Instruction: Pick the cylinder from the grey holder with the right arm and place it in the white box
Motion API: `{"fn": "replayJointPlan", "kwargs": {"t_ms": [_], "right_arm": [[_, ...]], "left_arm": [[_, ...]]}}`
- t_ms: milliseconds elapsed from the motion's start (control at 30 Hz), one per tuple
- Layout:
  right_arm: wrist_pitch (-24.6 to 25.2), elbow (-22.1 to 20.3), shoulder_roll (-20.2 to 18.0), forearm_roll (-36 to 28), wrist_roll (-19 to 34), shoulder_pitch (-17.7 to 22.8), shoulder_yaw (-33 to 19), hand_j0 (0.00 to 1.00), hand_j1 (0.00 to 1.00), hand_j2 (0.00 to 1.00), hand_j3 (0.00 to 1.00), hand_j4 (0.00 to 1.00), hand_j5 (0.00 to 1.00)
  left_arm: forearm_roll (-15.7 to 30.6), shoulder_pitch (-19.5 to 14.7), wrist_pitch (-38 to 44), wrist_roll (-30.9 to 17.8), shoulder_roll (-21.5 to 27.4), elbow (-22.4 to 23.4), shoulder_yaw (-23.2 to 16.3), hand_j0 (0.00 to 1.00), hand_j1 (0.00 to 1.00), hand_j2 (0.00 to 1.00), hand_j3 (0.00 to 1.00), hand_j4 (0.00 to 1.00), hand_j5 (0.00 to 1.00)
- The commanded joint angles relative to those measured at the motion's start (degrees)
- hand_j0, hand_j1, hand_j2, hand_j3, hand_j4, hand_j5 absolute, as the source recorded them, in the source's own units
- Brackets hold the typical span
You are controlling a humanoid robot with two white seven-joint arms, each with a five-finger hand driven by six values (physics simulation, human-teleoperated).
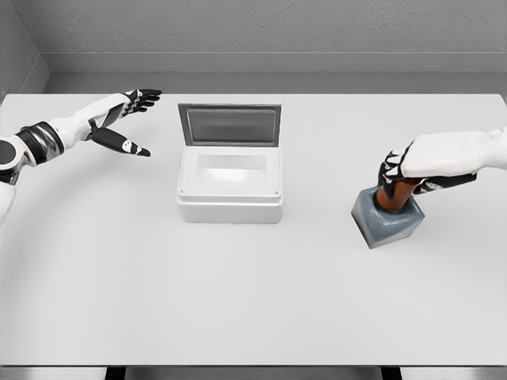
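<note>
**Right hand on cylinder, cylinder seated in grey holder**

Far left: left hand held above the table, arm coming in from the left edge. Fingers spread and straight, thumb pointing apart from the rest, holding nothing. Well apart from everything else on the surface.

Centre, toward the far side: white box, lid standing open and upright at its far edge, grey inner face toward the camera. Interior shows only white.

Right, nearer than the box: grey holder, sitting flat on the table, well apart from the box. Brown-orange cylinder stands in its top opening, lower end down in the holder.

Far right: right hand, arm entering from the right edge. Fingers curled around the upper part of the cylinder, covering its top.
</note>
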Motion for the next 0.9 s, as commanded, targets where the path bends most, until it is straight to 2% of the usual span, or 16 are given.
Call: {"fn": "replayJointPlan", "kwargs": {"t_ms": [0,100,267,500,633,833,867], "right_arm": [[0.1,-0.1,-0.3,-0.4,0.1,0.0,-0.6,0.37,0.37,0.37,0.37,0.37,0.37],[0.1,-0.6,-1.1,-0.6,-0.2,-0.4,-3.8,0.37,0.37,0.37,0.37,0.37,0.37],[0.1,-0.8,-0.4,-1.0,-0.5,-1.8,-5.3,0.36,0.36,0.36,0.36,0.36,0.36],[0.1,-0.8,4.6,-1.0,-0.2,-2.3,-5.7,0.35,0.35,0.35,0.35,0.35,0.35],[0.1,-0.6,8.6,-1.0,0.1,-3.3,-5.7,0.35,0.35,0.35,0.35,0.35,0.35],[0.1,-0.2,11.1,-0.9,0.8,-3.5,-5.7,0.35,0.35,0.35,0.35,0.35,0.35],[0.1,0.0,12.6,-0.8,1.3,-3.7,-5.7,0.35,0.35,0.35,0.35,0.35,0.35]], "left_arm": [[0.4,0.0,0.0,0.0,0.1,-0.2,0.1,1.0,1.0,1.0,1.0,1.0,1.0],[0.4,0.0,0.0,0.0,0.2,-0.2,0.1,1.0,1.0,1.0,1.0,1.0,1.0],[0.4,0.0,0.0,0.0,0.3,-0.2,0.1,1.0,1.0,1.0,1.0,1.0,1.0],[0.4,0.0,0.0,0.0,0.4,-0.2,0.1,1.0,1.0,1.0,1.0,1.0,1.0],[0.4,-0.2,0.0,0.0,0.7,-0.1,0.1,1.0,1.0,1.0,1.0,1.0,1.0],[0.5,-0.3,-0.1,0.0,0.8,-0.3,-0.3,1.0,1.0,1.0,1.0,1.0,1.0],[0.5,-0.3,-0.1,0.0,0.9,-1.4,-0.8,1.0,1.0,1.0,1.0,1.0,1.0]]}}
